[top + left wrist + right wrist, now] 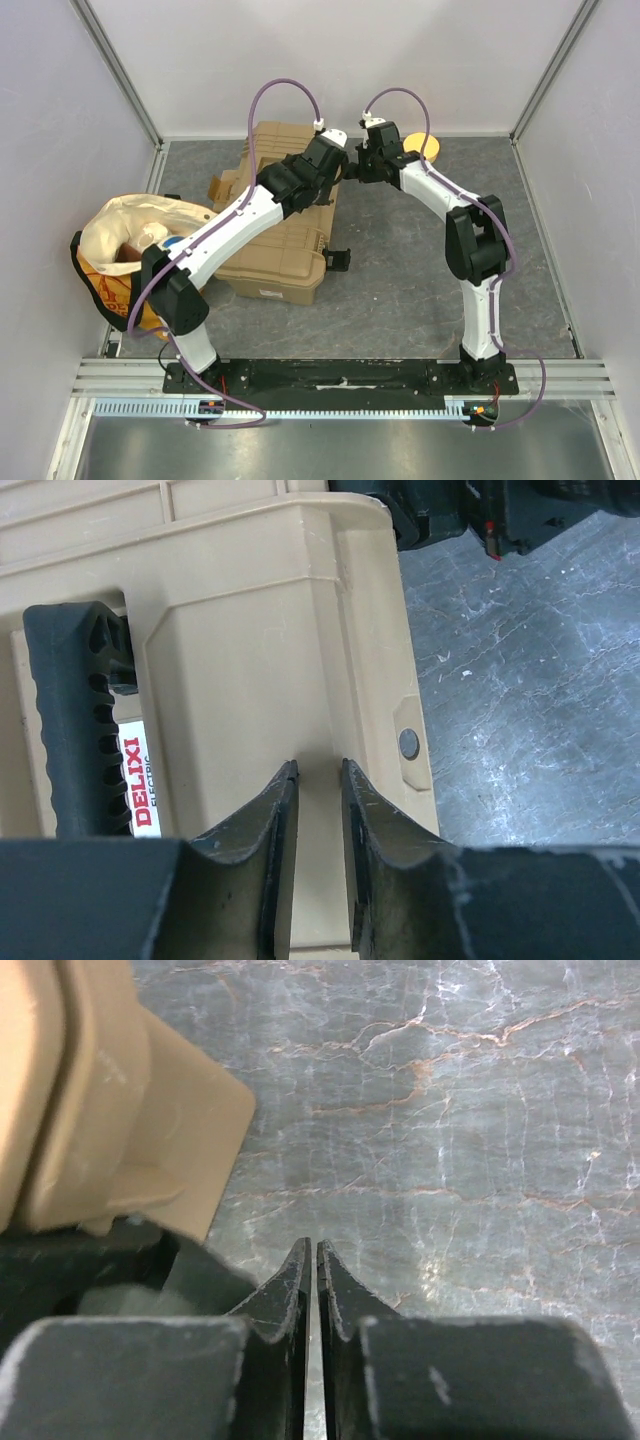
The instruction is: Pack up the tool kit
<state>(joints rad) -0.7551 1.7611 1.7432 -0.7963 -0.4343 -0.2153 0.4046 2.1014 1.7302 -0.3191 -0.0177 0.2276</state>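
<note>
While its lid lies shut, the tan toolbox (280, 255) sits left of centre on the grey table (420, 290), with the cloth bag (115, 230) just beside its left flank. Left gripper (318, 772) hangs over the lid near the black handle (70, 710), jaws drawn close with a slim gap, nothing pinched. Right gripper (313, 1248) is off the box's far right corner, jaws all but pressed together, empty. Near latch (336, 258) sticks out, seemingly unfastened.

Judgement: fastening stage. Hold the lid flat and push each latch squarely, so the box doesn't slide.
</note>
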